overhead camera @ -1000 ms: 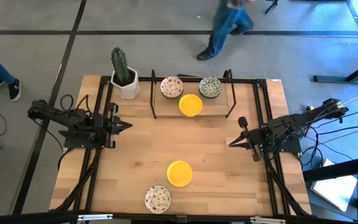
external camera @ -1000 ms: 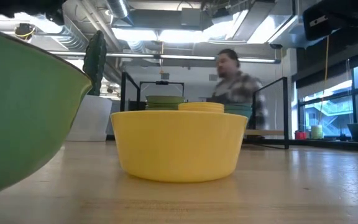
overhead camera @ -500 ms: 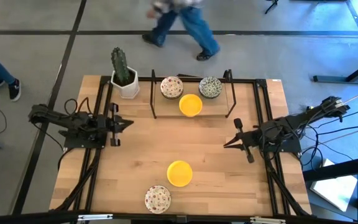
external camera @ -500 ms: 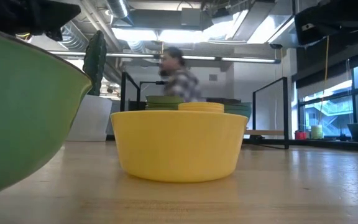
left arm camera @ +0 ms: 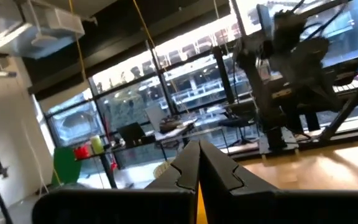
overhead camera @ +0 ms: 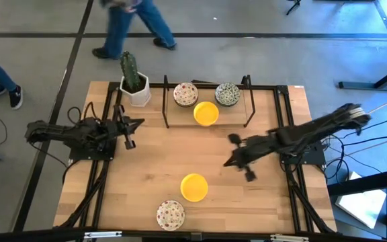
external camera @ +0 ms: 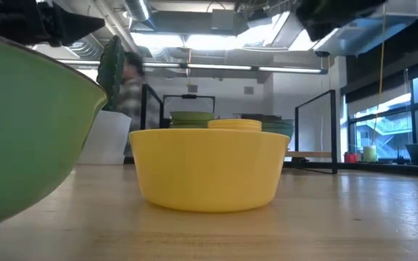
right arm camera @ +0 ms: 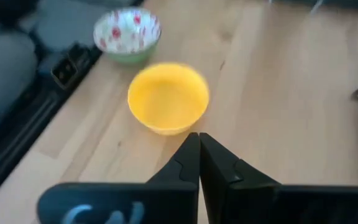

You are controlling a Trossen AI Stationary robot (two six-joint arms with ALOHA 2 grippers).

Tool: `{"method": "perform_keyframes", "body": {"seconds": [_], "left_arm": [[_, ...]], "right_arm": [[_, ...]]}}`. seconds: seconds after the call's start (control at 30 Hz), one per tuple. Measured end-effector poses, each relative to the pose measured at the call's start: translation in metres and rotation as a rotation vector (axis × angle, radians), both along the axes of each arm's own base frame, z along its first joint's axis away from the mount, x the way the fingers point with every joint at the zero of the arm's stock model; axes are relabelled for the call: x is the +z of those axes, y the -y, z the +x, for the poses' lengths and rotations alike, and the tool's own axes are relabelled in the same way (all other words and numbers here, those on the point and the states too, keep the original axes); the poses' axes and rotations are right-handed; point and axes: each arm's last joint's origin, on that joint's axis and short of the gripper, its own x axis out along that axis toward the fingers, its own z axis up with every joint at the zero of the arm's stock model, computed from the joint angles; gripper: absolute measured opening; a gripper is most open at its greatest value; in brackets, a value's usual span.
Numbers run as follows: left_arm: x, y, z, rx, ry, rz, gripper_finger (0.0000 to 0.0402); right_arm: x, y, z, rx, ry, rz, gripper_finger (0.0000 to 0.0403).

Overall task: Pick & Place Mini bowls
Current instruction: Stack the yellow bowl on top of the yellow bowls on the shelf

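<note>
Our right pincer (overhead camera: 237,163), fingers closed and empty, hangs mid-bench, near the yellow bowl (overhead camera: 194,187) by the front edge. Risk: closed fingers will knock that bowl unless they open first. Since before, this arm has reached inward; left pincer (overhead camera: 127,133), also closed, has barely shifted.

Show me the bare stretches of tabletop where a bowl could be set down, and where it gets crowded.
Bare wood runs across the middle, between the left gripper and the right gripper, below the rack. The near-right corner is also bare. Crowded: the far edge, with cactus pot and three bowls in the rack, and the near centre, where the yellow bowl and speckled bowl sit.
</note>
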Motion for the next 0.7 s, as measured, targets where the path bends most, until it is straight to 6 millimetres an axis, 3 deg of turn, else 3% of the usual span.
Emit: {"method": "perform_keyframes", "body": {"seconds": [0.33,0.5,0.7], "left_arm": [[-0.007,-0.008,0.006,0.054,-0.05,-0.074,0.0002],[-0.008,-0.008,0.007,0.056,-0.069,-0.073,0.0003],[-0.008,-0.008,0.008,0.064,-0.08,-0.043,0.0008]], "right_arm": [[0.019,-0.032,0.116,0.262,-0.249,0.012,0.002],[-0.004,-0.041,0.146,0.38,-0.321,-0.068,0.0063],[-0.049,-0.044,0.165,0.454,-0.392,-0.145,0.0153]]}}
